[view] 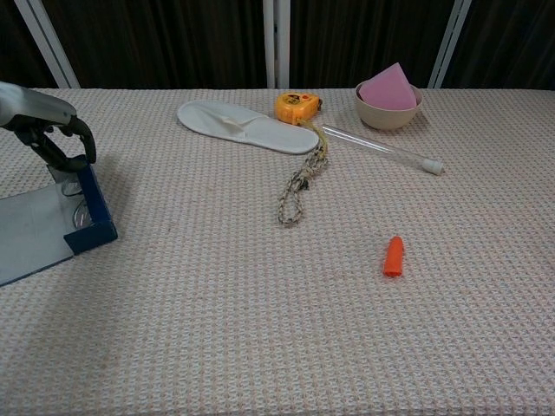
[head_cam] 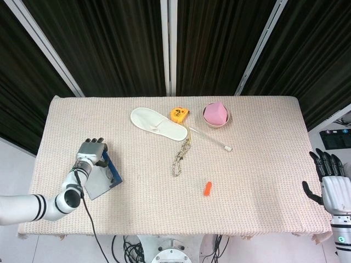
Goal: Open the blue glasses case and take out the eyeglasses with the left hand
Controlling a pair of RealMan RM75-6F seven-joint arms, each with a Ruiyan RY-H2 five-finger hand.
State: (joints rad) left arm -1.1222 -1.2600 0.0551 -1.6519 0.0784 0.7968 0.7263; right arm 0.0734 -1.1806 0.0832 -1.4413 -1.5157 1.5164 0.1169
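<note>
Dark pleated curtains hang behind the desk [head_cam: 263, 181], whose top is covered in a pale woven cloth. At its left end lies the blue glasses case [view: 89, 217], already lying open, its grey lid [view: 30, 234] folded flat toward the left and the blue tray standing along the lid's right edge. Something clear and rounded shows inside the tray in the chest view, most likely the eyeglasses [view: 80, 212], though they are too small to make out properly.

Over the case's far end sits the left hand [view: 52, 143], its dark fingers [view: 74, 139] curled down onto the upper rim of the tray. It seems to be bracing or hooking the case rather than holding the glasses; nothing I can see is lifted out yet. That placement makes sense: the hand is right above the opening, so the fingers need only dip in to pinch the frame.

Off the right end of the desk, the right hand [head_cam: 332, 183] waits with fingers spread and empty, well away from the job.

Further back lie a white slipper [view: 247, 126], a yellow tape measure [view: 297, 106], a rope [view: 299, 186], a clear tube [view: 381, 149], a bowl [view: 388, 113] and a small orange piece [view: 394, 256], all well apart from the case.
</note>
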